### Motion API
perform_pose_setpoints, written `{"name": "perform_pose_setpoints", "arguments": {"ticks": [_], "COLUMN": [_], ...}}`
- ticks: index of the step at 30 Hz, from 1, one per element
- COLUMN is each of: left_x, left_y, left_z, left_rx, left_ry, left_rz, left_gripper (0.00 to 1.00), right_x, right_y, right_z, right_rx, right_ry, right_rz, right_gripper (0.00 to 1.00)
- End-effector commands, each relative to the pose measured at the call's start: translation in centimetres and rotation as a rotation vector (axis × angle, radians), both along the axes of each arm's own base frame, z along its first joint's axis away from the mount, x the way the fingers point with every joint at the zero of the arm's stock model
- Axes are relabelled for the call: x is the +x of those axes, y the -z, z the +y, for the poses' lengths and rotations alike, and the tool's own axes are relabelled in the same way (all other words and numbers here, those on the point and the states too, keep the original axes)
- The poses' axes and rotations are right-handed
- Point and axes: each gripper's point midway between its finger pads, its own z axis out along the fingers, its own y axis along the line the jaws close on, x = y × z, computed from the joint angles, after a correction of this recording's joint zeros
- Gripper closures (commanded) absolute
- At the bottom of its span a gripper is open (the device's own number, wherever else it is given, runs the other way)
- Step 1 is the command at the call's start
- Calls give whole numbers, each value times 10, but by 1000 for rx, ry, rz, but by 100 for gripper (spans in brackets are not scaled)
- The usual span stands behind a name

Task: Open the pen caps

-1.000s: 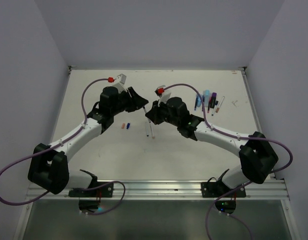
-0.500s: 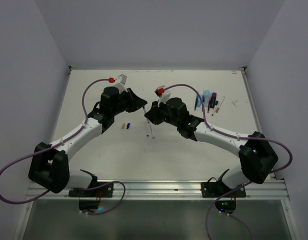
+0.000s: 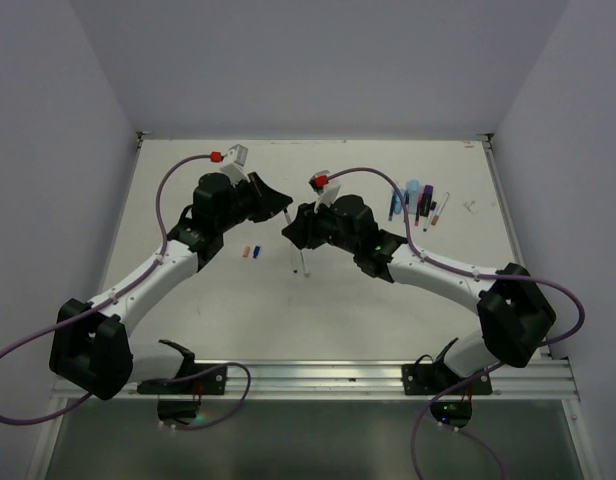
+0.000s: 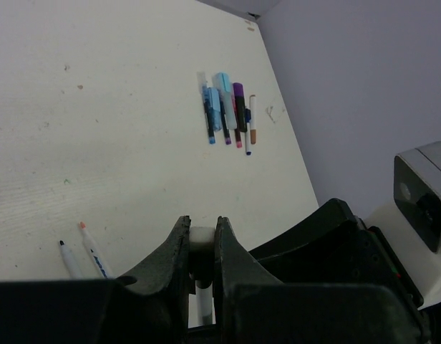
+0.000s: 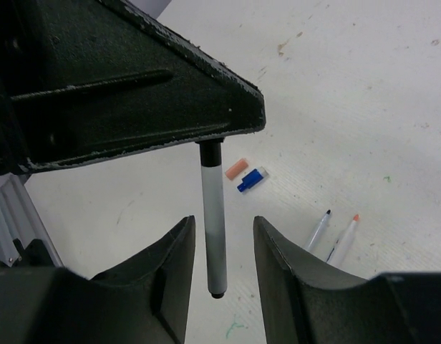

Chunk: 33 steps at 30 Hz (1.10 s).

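Pen [image 5: 212, 215] hangs from left claw [image 4: 201, 228], between right claw [image 5: 222, 226] fingers.

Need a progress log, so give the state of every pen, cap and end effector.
left end effector: shut on held pen.
right end effector: open, straddling held pen.
held pen: hanging from left end effector.
two loose pens: lying uncapped.
orange cap: off, lying loose.
blue cap: off, beside orange cap.
far pens: lying in a row, caps apparently on.

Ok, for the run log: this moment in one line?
left end effector: shut on white pen | right end effector: open, astride pen | table: orange cap, blue cap
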Motion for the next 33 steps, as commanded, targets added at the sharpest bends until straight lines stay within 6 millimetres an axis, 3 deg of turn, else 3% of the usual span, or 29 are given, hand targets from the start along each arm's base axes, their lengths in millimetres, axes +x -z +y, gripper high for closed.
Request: {"name": "perform_pose_setpoints", "arguments": {"ticks": [1,11,15,23,25,30,33], "left_x": [-2,-2,-5,-7,-7,-9,-10], "left_y": [-14,-24,-26,-35,-36,-39,-39], "left_z": [-2,-4,-4,-3,-4,-5,-5], "left_rx": [-8,-22,-32,-47,-57,-65,-63], "left_ry": [14,25,31,27,33,41,41], "left_rz": [-64,-86,-86,-107,-107,-110,-110], "left_gripper": [100,100,100,100,100,100,100], "right_x": [7,11,11,5,2,0,2], "right_y": [-39,-49,-43,-33,-31,-28,-27], "right_z": [11,11,6,6,8,9,11], "right_rx": [65,42,30,11,11,16,14], "right_ry": [-14,-10,1,-23,-44,-53,-54], "right_rz": [-75,-99,-94,-76,-70,-65,-67], "right_gripper": [59,66,79,94,93,78,77]}}
